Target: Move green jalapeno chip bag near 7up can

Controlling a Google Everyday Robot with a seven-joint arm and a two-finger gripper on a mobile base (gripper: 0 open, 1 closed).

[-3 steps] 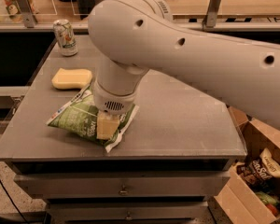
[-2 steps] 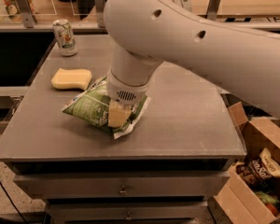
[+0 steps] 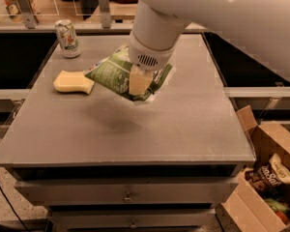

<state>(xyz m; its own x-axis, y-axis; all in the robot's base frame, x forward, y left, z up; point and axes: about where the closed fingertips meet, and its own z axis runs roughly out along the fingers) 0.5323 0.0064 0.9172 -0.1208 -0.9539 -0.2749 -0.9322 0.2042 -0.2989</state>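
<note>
Gripper (image 3: 139,83) clamped on the green jalapeno chip bag (image 3: 108,74), which is held above the middle of the table, toward its back edge.

White arm (image 3: 217,13) enters from the upper right, with its wrist pointing down over the grey table (image 3: 183,129). An open cardboard box (image 3: 261,139) holding snack packets stands on the floor off the table's front right corner. The bag hangs tilted, pinched at its right half by a pale finger (image 3: 139,79). It is clear of the surface, and its shadow falls toward the front edge. A pale yellow sponge (image 3: 73,82) lies flat near the left edge, just beside the bag's left tip; whether they touch cannot be told. The 7up can (image 3: 67,37) stands upright at the back left corner, apart from the bag.
</note>
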